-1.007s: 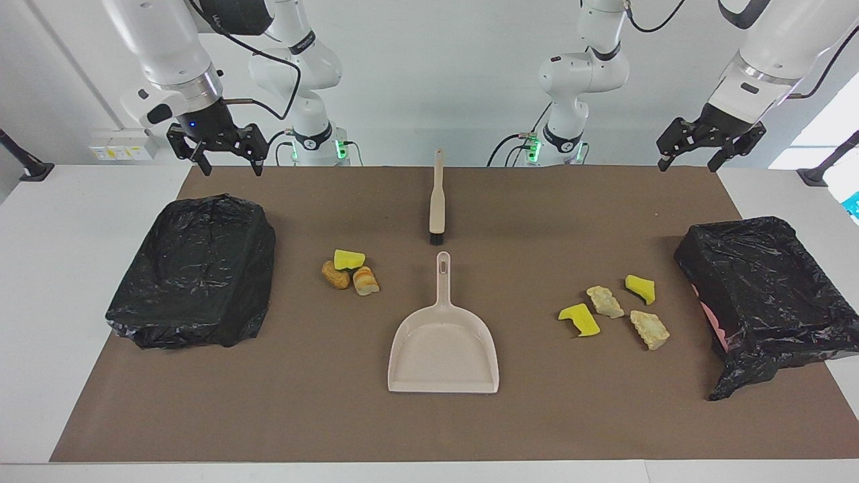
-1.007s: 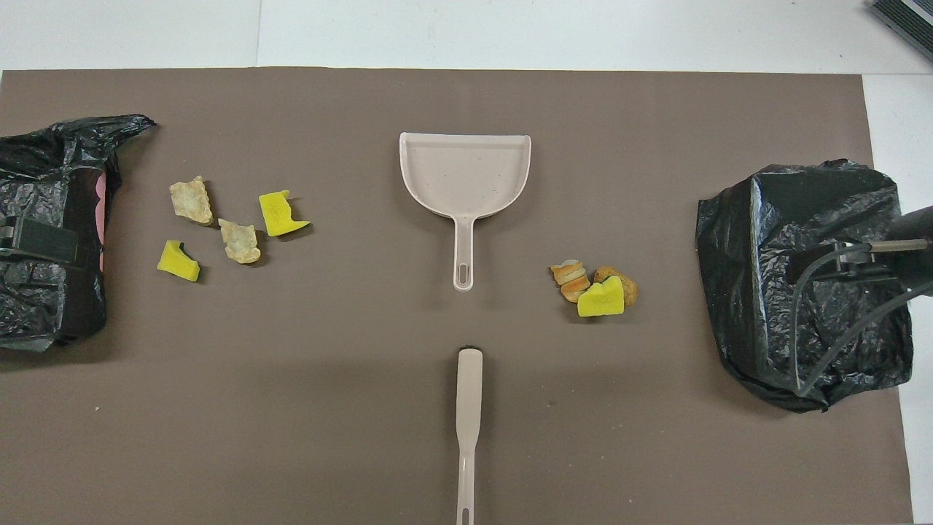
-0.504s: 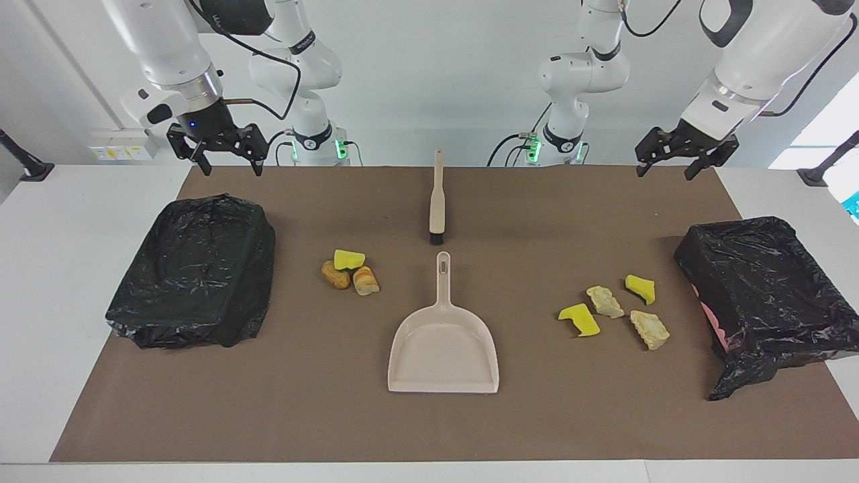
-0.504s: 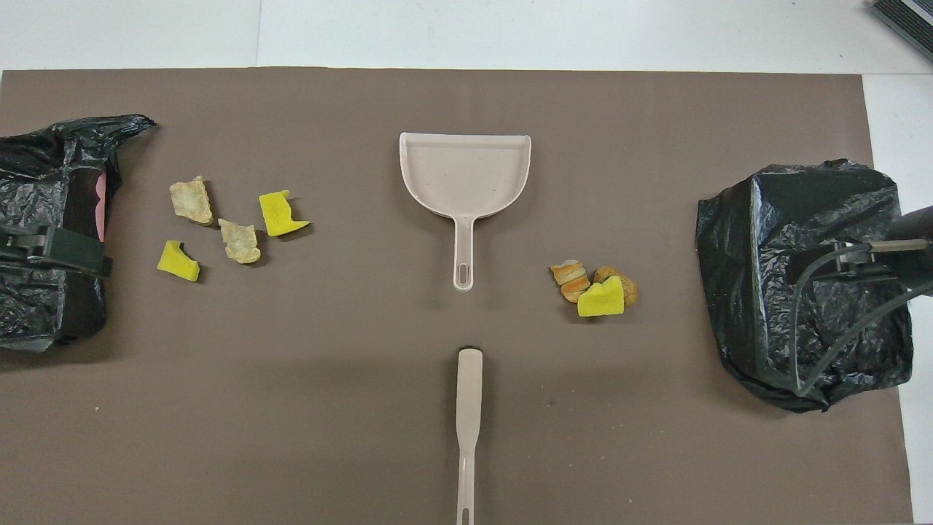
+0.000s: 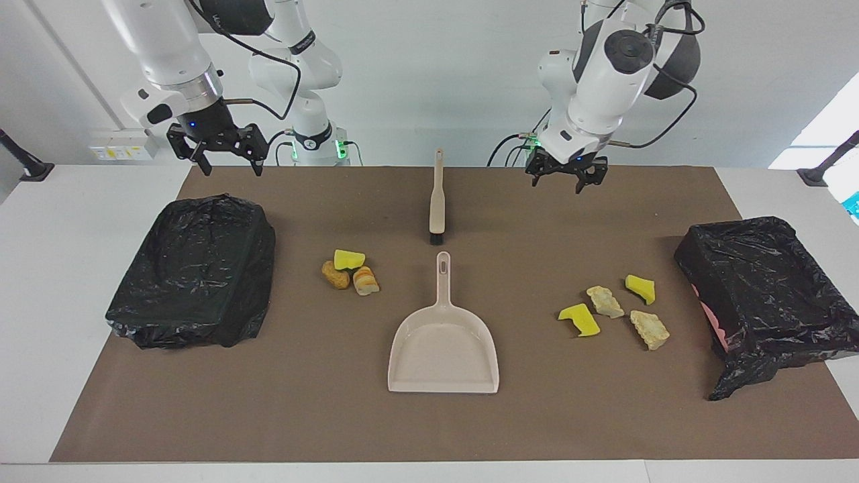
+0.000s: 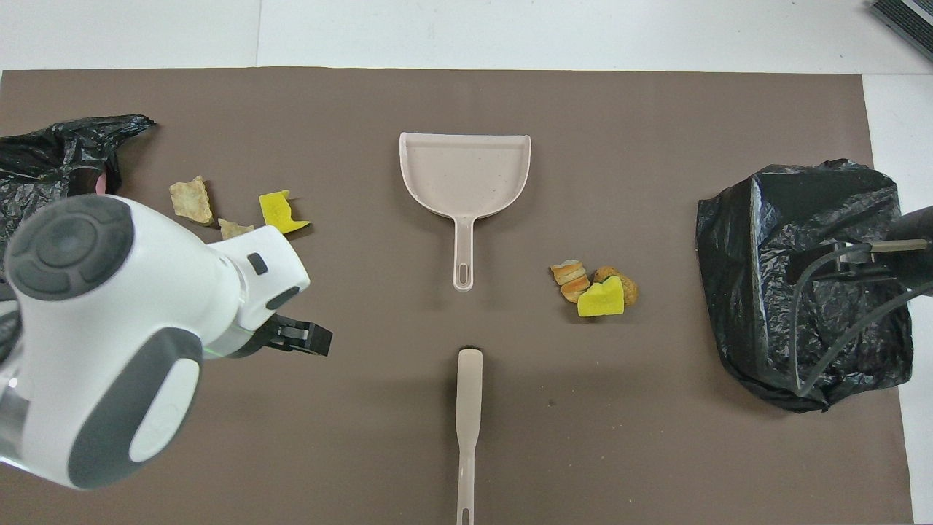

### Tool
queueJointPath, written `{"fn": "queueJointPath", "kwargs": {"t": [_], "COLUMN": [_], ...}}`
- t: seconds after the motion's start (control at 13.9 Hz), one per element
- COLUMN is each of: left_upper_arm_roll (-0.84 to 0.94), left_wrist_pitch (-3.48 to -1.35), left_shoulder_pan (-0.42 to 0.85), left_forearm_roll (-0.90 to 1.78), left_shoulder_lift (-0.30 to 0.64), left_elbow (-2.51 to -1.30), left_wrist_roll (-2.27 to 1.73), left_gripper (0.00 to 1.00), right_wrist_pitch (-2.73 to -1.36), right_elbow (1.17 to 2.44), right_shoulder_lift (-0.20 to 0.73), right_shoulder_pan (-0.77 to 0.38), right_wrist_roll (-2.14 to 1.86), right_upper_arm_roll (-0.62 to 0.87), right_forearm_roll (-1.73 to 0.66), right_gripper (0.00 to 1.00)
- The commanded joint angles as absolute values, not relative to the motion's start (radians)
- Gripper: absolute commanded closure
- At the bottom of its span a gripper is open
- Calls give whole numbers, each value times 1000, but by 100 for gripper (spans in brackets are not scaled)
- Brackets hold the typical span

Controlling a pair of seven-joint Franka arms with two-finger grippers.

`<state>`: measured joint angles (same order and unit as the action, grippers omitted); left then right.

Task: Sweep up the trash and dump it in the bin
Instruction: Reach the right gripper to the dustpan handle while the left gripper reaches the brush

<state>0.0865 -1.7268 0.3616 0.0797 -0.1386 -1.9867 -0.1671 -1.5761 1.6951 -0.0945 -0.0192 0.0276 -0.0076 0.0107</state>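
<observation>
The trash lies in two heaps on the brown mat (image 5: 302, 402). Three lumps, a yellow sponge piece (image 5: 349, 258) among them, lie toward the right arm's end (image 6: 600, 297). Several yellow and beige chunks (image 5: 604, 301) lie toward the left arm's end. A bin lined with a black bag (image 5: 194, 268) stands at the right arm's end, and a second bin (image 5: 765, 295) stands at the left arm's end. My left gripper (image 5: 561, 181) hangs open and empty over the mat beside the brush (image 5: 437, 198). My right gripper (image 5: 228, 162) waits open above its bin's nearer edge.
A beige dustpan (image 5: 443, 349) lies mid-mat with its handle pointing at the robots, in line with the brush (image 6: 468, 408) nearer to them. In the overhead view my left arm's wrist (image 6: 109, 328) covers part of the chunks at its end.
My left arm has swung from above the bin at its end toward the middle of the table, and its gripper now hangs near the brush. The right arm and everything on the mat stayed put.
</observation>
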Motion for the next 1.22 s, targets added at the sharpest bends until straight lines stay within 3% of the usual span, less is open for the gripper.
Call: {"fn": "queueJointPath", "kwargs": {"t": [0.0, 0.29, 0.5, 0.79, 1.15], "left_upper_arm_roll": [66, 66, 66, 66, 66], "left_wrist_pitch": [-1839, -1963, -2182, -2359, -2393], "left_shoulder_pan": [493, 673, 813, 977, 1020], "left_forearm_roll": [89, 89, 87, 87, 87], "left_shoulder_lift": [-222, -253, -238, -158, -129], "left_elbow": [-2153, -2313, -2436, -2456, -2454], "left_wrist_roll": [-274, -423, -586, -784, -802], "left_gripper": [0, 0, 0, 0, 0], "right_wrist_pitch": [-1580, -1566, -1566, -1681, -1772], "right_elbow": [1681, 1683, 1704, 1770, 1776], "right_shoulder_lift": [-86, -87, -104, -85, -3], "right_shoulder_pan": [-6, -6, -11, -54, -97], "right_wrist_roll": [-2, -3, 9, 40, 57], "right_upper_arm_roll": [-5, 1, 2, 8, 8], "right_forearm_roll": [-14, -14, 2, 2, -14], "right_gripper": [0, 0, 0, 0, 0]}}
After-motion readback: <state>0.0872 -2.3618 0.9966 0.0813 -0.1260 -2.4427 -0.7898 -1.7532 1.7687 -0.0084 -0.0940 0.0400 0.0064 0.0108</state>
